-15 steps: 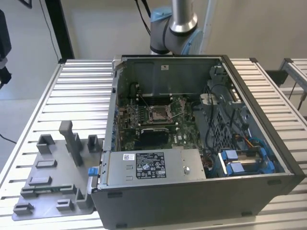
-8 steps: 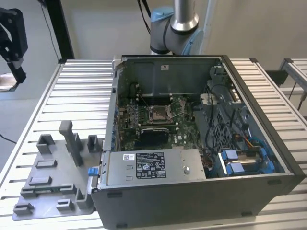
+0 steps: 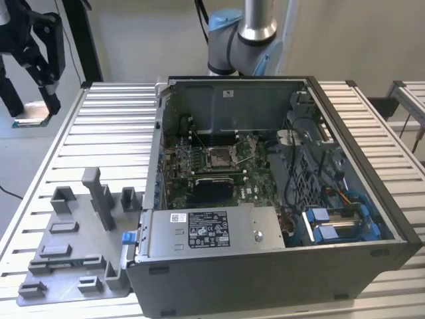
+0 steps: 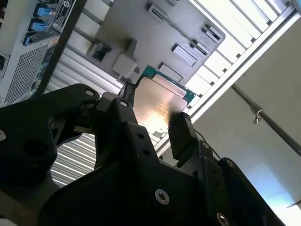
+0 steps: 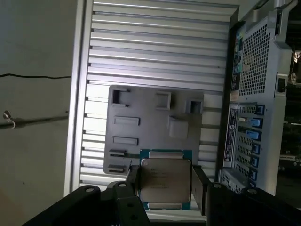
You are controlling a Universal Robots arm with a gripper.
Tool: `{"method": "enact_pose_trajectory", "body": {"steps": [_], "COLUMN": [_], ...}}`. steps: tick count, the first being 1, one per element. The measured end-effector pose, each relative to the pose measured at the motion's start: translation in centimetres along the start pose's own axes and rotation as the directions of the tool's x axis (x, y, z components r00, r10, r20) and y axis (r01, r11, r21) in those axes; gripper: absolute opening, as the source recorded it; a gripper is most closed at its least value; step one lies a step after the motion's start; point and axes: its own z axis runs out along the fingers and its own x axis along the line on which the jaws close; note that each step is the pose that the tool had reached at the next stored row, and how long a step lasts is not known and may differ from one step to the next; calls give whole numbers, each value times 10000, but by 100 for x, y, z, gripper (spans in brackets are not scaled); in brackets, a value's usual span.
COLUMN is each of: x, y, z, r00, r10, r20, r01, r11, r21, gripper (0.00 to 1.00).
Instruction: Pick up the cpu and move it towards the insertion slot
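Observation:
In the exterior view my gripper hangs off the table's far corner on the exterior view's left, shut on the cpu, a thin flat square held level. In both wrist views the cpu shows its silvery face with a teal rim, and a black fingertip presses each side. The insertion slot, a shiny square socket on the green board, lies open inside the computer case, well off to the exterior view's right of the gripper.
A grey plastic tray with raised blocks lies on the slatted metal table, beside the case. A black rectangular block sits just in front of the socket. The case walls and drive cage surround the board.

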Motion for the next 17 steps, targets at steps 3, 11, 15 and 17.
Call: {"method": "enact_pose_trajectory", "body": {"steps": [3,11,15,17], "x": [-135,-500,-664,-724], "y": [-10,-35,-46,-50], "z": [-1,-4,-5,-5], "r00": [10000,10000,9999,9999], "r10": [-17,-66,-108,-140], "r20": [-8,-29,-32,-32], "r01": [17,66,108,140], "r11": [10000,10000,9999,9999], "r21": [0,-1,-1,-1], "gripper": [0,0,0,0]}}
